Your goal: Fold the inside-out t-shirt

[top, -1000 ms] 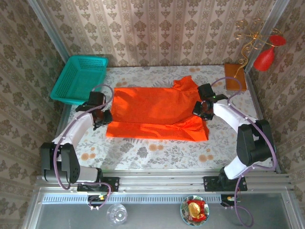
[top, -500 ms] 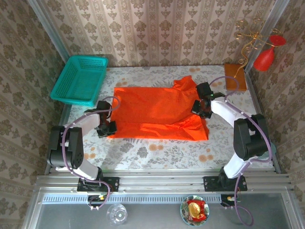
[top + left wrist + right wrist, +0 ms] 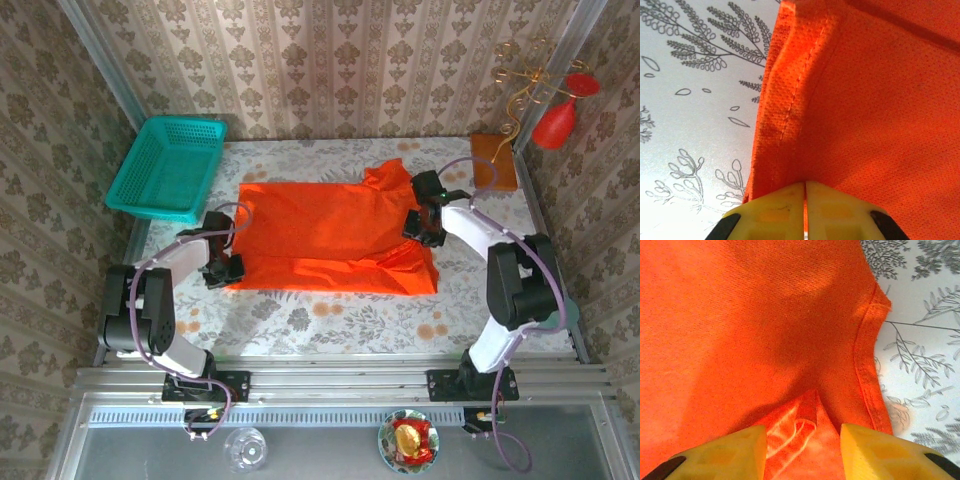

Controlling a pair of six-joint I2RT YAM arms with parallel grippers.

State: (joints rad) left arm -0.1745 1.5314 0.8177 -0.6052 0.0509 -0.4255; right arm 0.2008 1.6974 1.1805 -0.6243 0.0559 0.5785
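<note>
The orange-red inside-out t-shirt (image 3: pixel 330 235) lies spread on the patterned table, folded over along its near side. My left gripper (image 3: pixel 222 268) is at the shirt's near-left corner. In the left wrist view that gripper (image 3: pixel 805 184) is shut, with a thin sliver of the stitched hem of the t-shirt (image 3: pixel 865 100) pinched between its yellow fingers. My right gripper (image 3: pixel 425 222) is at the shirt's right edge. In the right wrist view it (image 3: pixel 802 432) stands open, and a small raised peak of the t-shirt (image 3: pixel 740 315) sits loose between the spread fingers.
A teal basket (image 3: pixel 167 167) stands at the back left corner. A flat brown-orange block (image 3: pixel 494 162) and a red vase (image 3: pixel 556 122) are at the back right. A small bowl (image 3: pixel 408 441) and a glass (image 3: pixel 245 449) sit below the arm bases.
The right gripper's jaws have parted and let go of the cloth at the shirt's right edge. The left gripper came down to the near-left corner and stays shut there.
</note>
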